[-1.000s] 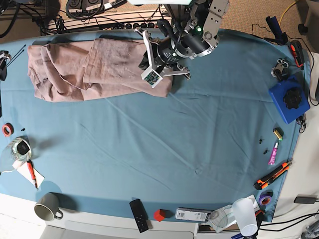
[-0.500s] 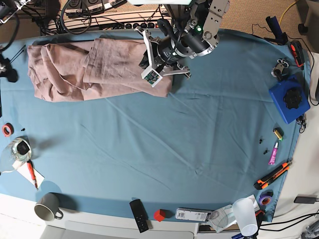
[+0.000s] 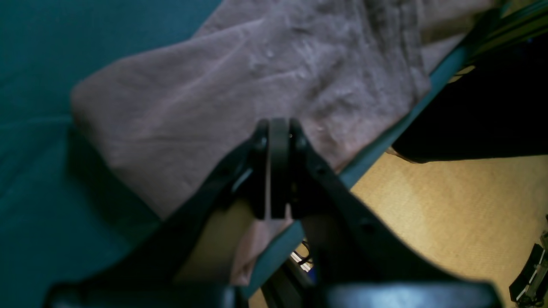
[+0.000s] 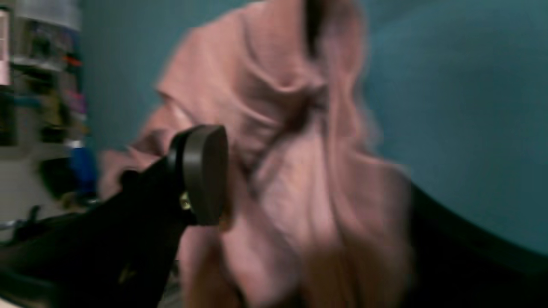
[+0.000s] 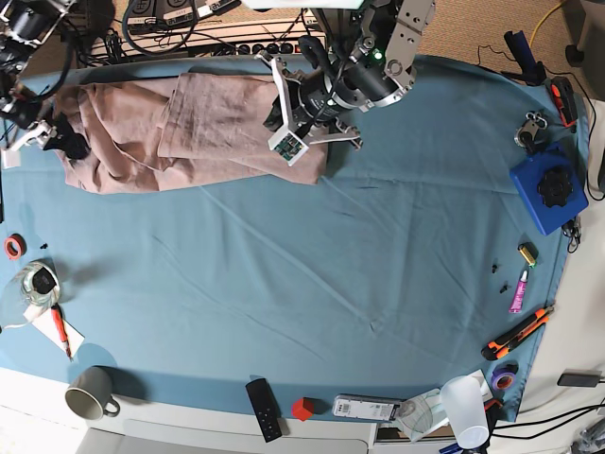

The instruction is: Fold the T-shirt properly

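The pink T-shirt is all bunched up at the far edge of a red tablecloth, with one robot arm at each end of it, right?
Almost. The tablecloth is blue, not red, as the base view shows. The rest holds: the T-shirt lies bunched along the far edge, with the left gripper at one end and the right gripper at the other.

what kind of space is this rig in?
Likely a lab or workshop bench. The blue table cloth is ringed with clutter: an orange utility knife, a grey mug, and cables along the far edge.
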Robot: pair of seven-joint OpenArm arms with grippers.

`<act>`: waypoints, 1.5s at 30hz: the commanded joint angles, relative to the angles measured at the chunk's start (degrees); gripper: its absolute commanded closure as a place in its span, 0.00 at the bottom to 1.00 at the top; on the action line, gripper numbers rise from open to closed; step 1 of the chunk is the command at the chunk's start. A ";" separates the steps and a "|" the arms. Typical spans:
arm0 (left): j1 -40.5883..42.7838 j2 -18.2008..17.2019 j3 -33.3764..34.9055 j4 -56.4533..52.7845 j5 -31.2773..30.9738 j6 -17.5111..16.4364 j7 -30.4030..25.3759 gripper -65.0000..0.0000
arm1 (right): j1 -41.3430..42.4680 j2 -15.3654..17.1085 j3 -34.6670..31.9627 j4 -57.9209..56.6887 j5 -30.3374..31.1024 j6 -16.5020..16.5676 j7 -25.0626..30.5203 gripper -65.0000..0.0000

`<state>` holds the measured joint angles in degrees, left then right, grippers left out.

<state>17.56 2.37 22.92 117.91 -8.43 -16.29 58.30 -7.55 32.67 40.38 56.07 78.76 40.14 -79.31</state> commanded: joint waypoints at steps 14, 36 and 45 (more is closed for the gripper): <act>-0.26 0.66 0.33 1.07 -0.81 -0.22 -1.31 1.00 | 0.11 0.83 -8.11 0.44 -5.95 -0.14 -0.69 0.53; -0.26 0.68 0.33 1.09 -1.44 -0.20 -1.20 1.00 | 15.15 6.54 -0.66 0.46 -32.52 -0.14 10.86 1.00; 0.92 0.81 0.31 4.61 -8.31 -0.20 1.84 1.00 | 17.99 7.96 -0.66 2.64 -32.70 -0.14 6.23 1.00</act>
<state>18.31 2.50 22.92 121.34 -15.68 -16.27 61.23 9.63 38.68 39.31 57.60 45.01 39.90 -74.26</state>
